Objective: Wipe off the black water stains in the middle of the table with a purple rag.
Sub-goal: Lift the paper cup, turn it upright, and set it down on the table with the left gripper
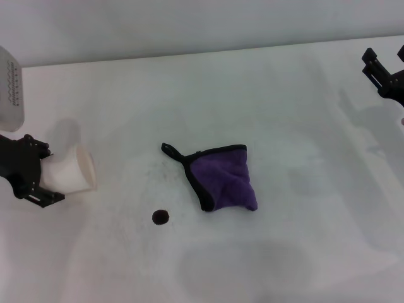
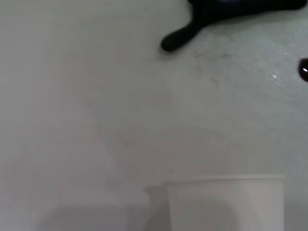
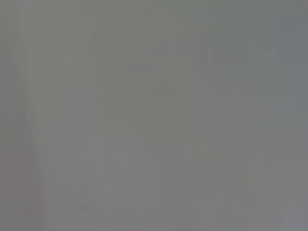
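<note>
The purple rag (image 1: 228, 180) lies crumpled in the middle of the white table (image 1: 297, 252), its black loop (image 1: 172, 150) trailing toward the left. The black water stain (image 1: 160, 216) is a small round blot on the tabletop, a short way left of and nearer than the rag, not touching it. In the left wrist view the rag's dark edge (image 2: 231, 7) and loop (image 2: 174, 41) show far off, and the stain (image 2: 304, 70) sits at the frame's edge. My left gripper (image 1: 53, 172) at the table's left is closing on a white paper cup (image 1: 72, 169) lying on its side. My right gripper (image 1: 385, 58) hovers at the far right, open and empty.
The paper cup's rim (image 2: 226, 182) fills the near part of the left wrist view. A grey-white perforated object (image 1: 9, 85) stands at the far left edge. The right wrist view shows only blank grey surface.
</note>
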Controlling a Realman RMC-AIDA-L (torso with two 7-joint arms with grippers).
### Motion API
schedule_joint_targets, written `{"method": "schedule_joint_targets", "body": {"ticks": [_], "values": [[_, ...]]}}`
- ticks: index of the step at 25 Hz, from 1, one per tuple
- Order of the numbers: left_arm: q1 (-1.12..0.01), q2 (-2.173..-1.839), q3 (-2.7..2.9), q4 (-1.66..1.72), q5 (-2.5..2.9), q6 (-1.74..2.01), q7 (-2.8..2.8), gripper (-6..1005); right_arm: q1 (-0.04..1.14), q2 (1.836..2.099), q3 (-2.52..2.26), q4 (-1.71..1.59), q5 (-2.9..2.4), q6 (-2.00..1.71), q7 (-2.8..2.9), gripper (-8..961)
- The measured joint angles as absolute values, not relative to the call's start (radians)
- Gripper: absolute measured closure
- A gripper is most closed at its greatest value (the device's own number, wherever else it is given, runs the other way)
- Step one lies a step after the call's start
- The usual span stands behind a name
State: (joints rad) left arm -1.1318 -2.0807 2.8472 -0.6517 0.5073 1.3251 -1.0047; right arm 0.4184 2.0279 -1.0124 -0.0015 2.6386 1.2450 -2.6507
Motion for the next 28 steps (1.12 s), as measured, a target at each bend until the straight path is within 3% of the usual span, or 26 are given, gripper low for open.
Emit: {"method": "schedule_joint_targets", "body": {"ticks": [11, 19, 28], "values": [[-1.116, -2.08, 2.846, -0.668, 0.367, 1.328, -1.049, 308, 0.416, 2.028, -1.012, -0.001, 2.638, 1.244, -2.651, 128], [-0.919, -2.079, 2.846, -0.694, -0.34, 1.335, -0.934, 347, 0.414, 2.028, -1.012, -0.002, 2.636, 1.246, -2.651, 128], [-0.659, -2.078, 2.846, -0.291, -0.877, 1.311, -0.502, 340, 0.42, 2.028, -1.012, -0.004, 2.638, 1.242, -2.651, 128]]}}
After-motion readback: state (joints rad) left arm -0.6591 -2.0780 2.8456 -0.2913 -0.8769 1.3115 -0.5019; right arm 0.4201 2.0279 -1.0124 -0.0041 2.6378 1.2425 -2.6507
